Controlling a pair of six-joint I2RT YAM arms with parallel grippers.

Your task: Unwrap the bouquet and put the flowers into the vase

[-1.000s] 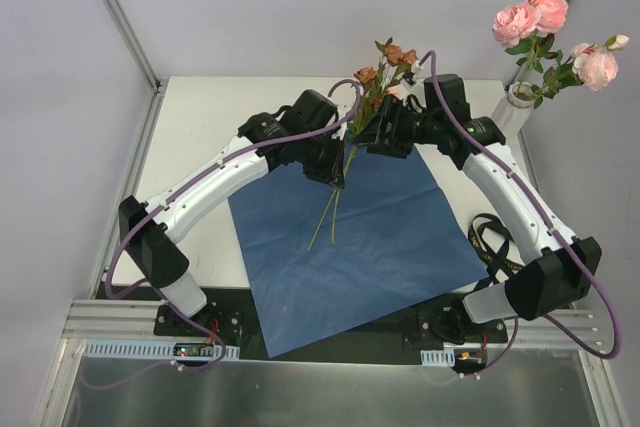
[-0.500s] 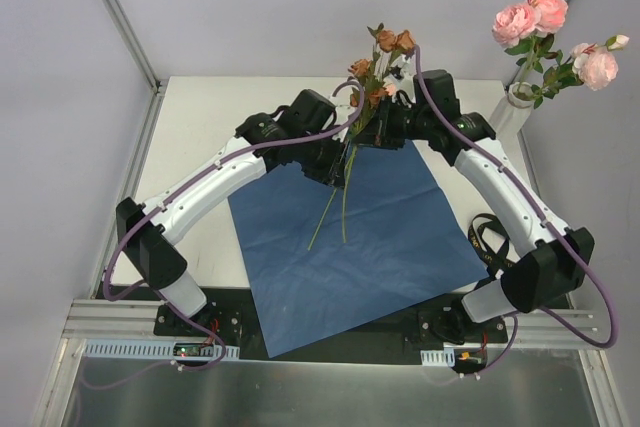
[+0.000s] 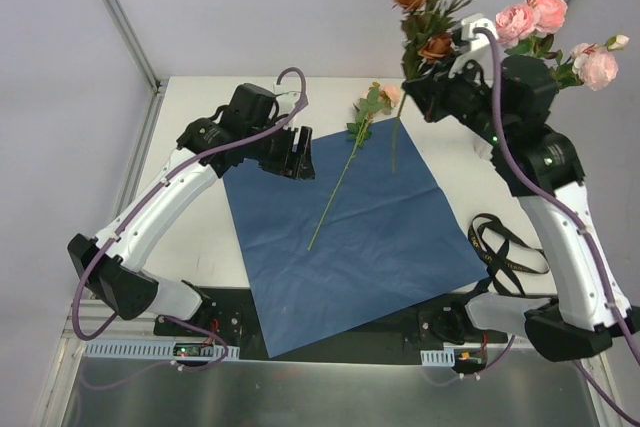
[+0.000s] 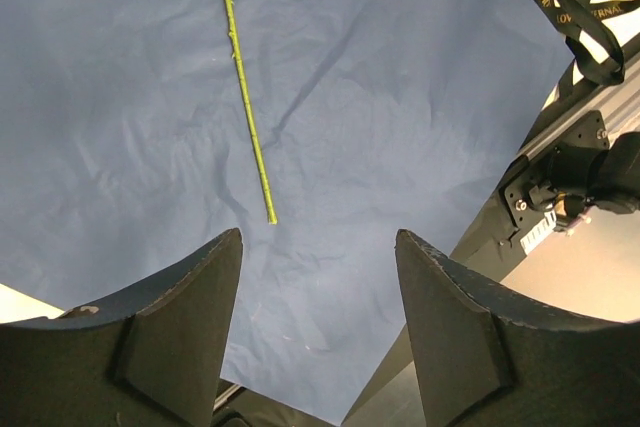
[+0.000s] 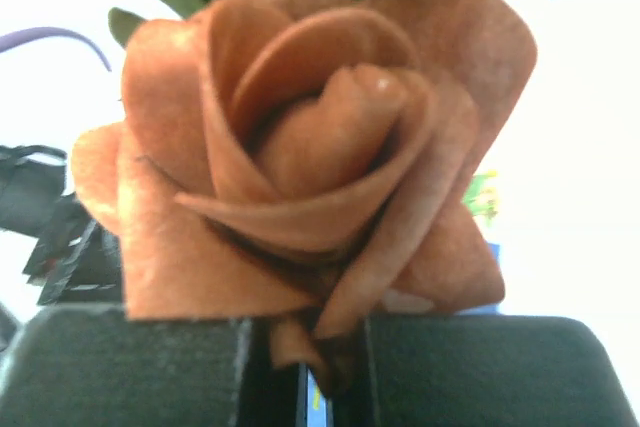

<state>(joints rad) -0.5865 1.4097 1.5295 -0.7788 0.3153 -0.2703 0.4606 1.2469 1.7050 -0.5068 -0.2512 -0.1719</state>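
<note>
An orange rose (image 5: 300, 167) crowds the right end effector (image 5: 305, 372), hiding its own stem.

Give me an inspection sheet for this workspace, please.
Surface: white table, blue paper spread flat on it.
Job's things: one rose lies on the paper; orange roses raised in the right gripper; pink roses stand rear right, vase hidden behind the right arm.
Clutter: black ribbon at the paper's right edge.
Grippers: left gripper open, empty, over the paper; right gripper shut on the orange roses.
Cables: purple cables run along both arms.
Surroundings: grey walls, metal frame posts.
</note>
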